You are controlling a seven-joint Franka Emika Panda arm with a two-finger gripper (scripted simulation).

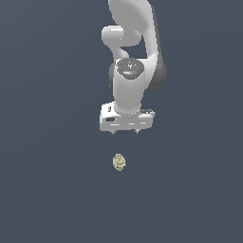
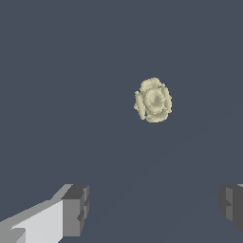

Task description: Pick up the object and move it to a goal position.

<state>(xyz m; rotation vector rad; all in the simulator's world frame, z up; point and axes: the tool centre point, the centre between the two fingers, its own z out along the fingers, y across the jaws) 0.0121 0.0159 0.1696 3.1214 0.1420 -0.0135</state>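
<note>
The white arm (image 1: 130, 61) hangs straight down, wrist vertical. Its gripper (image 1: 125, 131) points downward, fingers (image 2: 76, 209) spread wide apart, nothing between them.

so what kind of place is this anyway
Most likely a bare simulated test scene, not a real room: a flat, featureless dark blue-grey floor, one white robot arm with its hand open, and a single small lumpy yellow object lying below it.

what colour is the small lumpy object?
Pale yellow-beige lumpy round object, faint darker mottling; clearest in wrist view.
</note>
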